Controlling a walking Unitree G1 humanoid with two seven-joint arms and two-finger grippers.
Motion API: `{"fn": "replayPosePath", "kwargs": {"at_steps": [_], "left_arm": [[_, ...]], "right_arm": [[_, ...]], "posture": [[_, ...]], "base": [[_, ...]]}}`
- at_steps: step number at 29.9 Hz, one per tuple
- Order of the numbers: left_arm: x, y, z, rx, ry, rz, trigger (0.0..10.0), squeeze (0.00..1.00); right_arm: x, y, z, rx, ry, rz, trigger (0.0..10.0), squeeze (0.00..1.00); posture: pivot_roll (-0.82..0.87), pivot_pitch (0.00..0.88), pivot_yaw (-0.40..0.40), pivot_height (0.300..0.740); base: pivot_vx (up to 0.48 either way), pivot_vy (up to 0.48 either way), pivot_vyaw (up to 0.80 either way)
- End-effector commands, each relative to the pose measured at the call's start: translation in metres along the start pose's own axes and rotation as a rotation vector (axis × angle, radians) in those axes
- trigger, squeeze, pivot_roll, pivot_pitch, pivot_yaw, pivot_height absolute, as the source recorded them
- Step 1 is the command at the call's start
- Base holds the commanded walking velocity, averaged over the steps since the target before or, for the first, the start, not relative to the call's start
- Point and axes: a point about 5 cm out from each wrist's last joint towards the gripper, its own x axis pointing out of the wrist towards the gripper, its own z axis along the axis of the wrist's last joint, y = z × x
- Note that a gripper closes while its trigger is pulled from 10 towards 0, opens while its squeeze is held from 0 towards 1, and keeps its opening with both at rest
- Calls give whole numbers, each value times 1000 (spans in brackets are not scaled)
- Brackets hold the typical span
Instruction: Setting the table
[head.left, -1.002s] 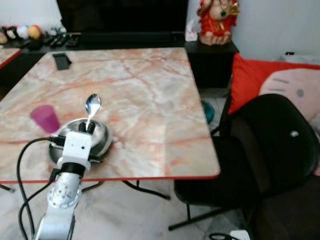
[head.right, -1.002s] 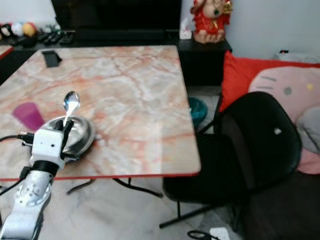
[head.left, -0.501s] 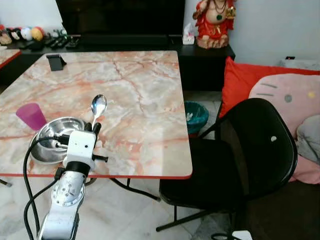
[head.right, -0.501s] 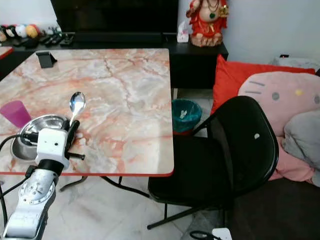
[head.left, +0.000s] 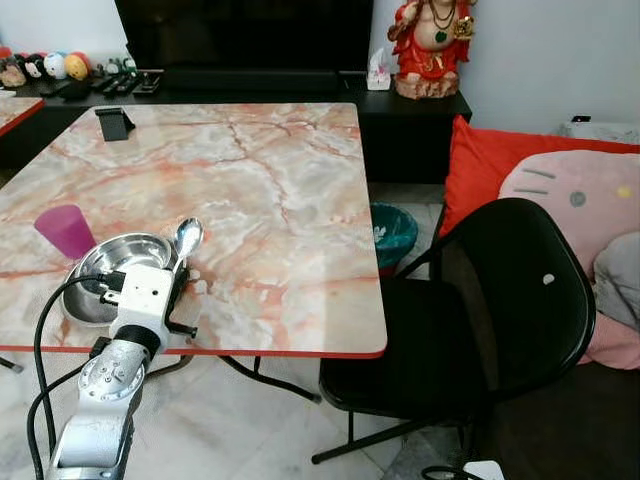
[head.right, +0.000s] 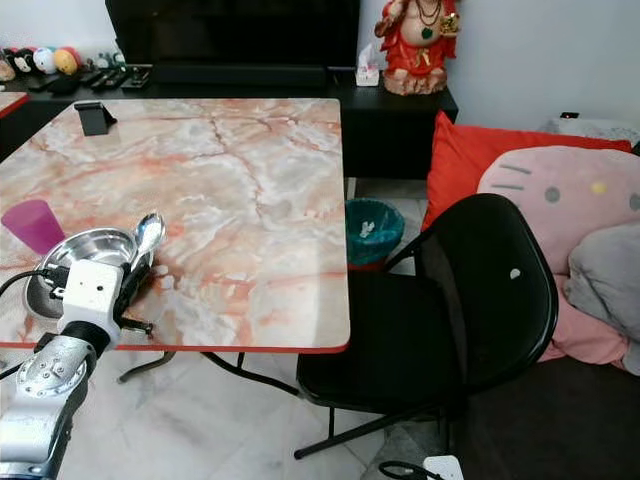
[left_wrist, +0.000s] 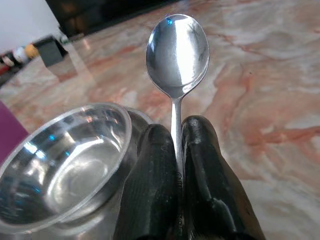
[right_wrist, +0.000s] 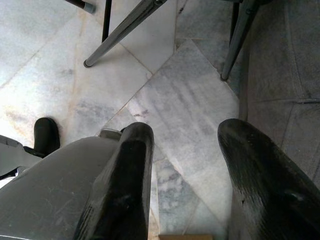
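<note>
My left gripper (head.left: 178, 282) is shut on the handle of a steel spoon (head.left: 187, 238), just right of a steel bowl (head.left: 112, 268) near the marble table's front left edge (head.left: 280, 350). In the left wrist view the spoon (left_wrist: 177, 55) stands out between the two black fingers (left_wrist: 150, 200), its bowl above the tabletop, with the steel bowl (left_wrist: 60, 165) close beside them. A purple cup (head.left: 63, 230) stands left of the bowl. My right gripper (right_wrist: 187, 150) hangs open over the marble floor.
A black chair (head.left: 500, 310) stands at the table's right side, with a teal bin (head.left: 394, 232) behind it. Red and pink cushions (head.left: 560, 190) lie at the right. A black phone stand (head.left: 113, 122) sits at the table's far left. A red figurine (head.left: 430, 45) stands on the dark cabinet.
My left gripper has lowered with the spoon, whose tip now sits closer to the tabletop beside the bowl. The camera has moved since a second ago.
</note>
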Motion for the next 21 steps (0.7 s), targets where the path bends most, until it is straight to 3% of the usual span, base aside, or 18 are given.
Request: {"fn": "replayPosePath", "kwargs": {"at_steps": [1, 3, 8, 10, 14, 21], "left_arm": [[3, -2, 0, -21, 14, -4, 10000, 0], [5, -3, 0, -53, 17, 5, 10000, 0], [13, -4, 2, -242, 16, 74, 10000, 0], [16, -5, 3, -269, 13, 79, 10000, 0], [27, -6, 5, -301, 24, 63, 10000, 0], [42, -7, 3, -271, 66, 10, 10000, 0]], "right_arm": [[0, 0, -1, -1, 4, -2, 10000, 0], [0, 0, -1, -2, 5, -1, 10000, 0], [0, 0, -1, -1, 4, 0, 10000, 0], [0, 1, -1, -2, 4, 1, 10000, 0], [0, 1, 0, -1, 4, 2, 10000, 0], [0, 1, 0, 1, 3, 2, 10000, 0]], "posture": [[10, 0, 7, 732], [10, 0, 8, 732], [10, 0, 8, 732], [10, 0, 9, 732], [10, 0, 9, 732], [9, 0, 10, 732]], "base": [[0, 0, 0], [0, 0, 0], [0, 0, 0], [0, 0, 0], [0, 0, 0], [0, 0, 0]]}}
